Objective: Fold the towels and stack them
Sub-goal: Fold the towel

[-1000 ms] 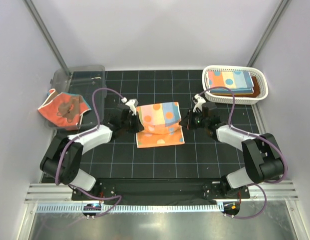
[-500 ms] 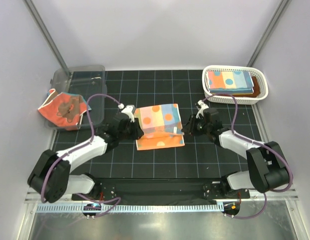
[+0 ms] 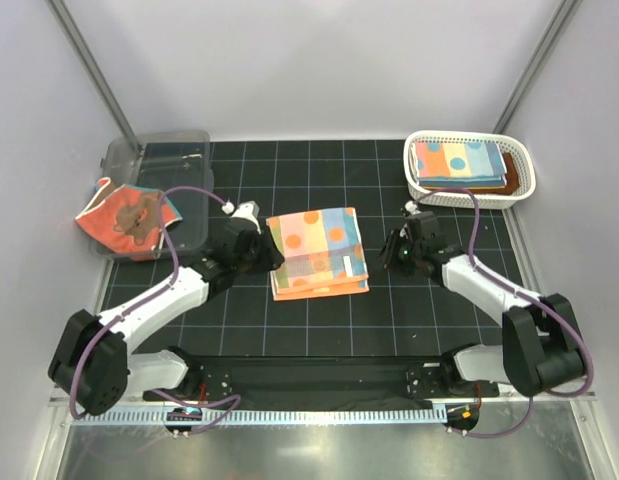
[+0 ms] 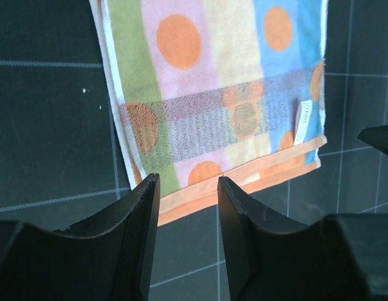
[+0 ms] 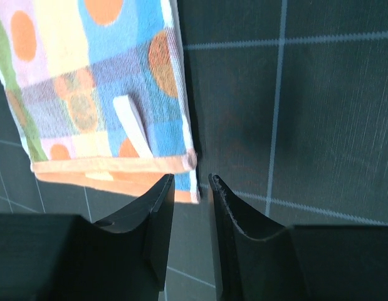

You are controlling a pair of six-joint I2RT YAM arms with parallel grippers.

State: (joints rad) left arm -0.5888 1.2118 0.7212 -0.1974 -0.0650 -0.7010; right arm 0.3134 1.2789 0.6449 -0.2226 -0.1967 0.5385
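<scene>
A polka-dotted towel (image 3: 317, 252) lies folded flat on the black grid mat, also seen in the left wrist view (image 4: 219, 100) and the right wrist view (image 5: 99, 94). My left gripper (image 3: 259, 243) hovers at its left edge, open, nothing between its fingers (image 4: 187, 188). My right gripper (image 3: 395, 250) is just off the towel's right edge, open by a narrow gap and empty (image 5: 191, 183). A coral-red bear towel (image 3: 126, 219) lies crumpled at the far left. Folded towels (image 3: 457, 160) are stacked in the white basket (image 3: 524, 172).
A clear plastic bin (image 3: 174, 160) stands at the back left, partly under the bear towel. The white lattice basket sits at the back right. Grey walls close in on both sides.
Both grippers opened and let go of the polka-dotted towel, which now lies flat in a fold. Both arms have drawn back a little from its edges.
</scene>
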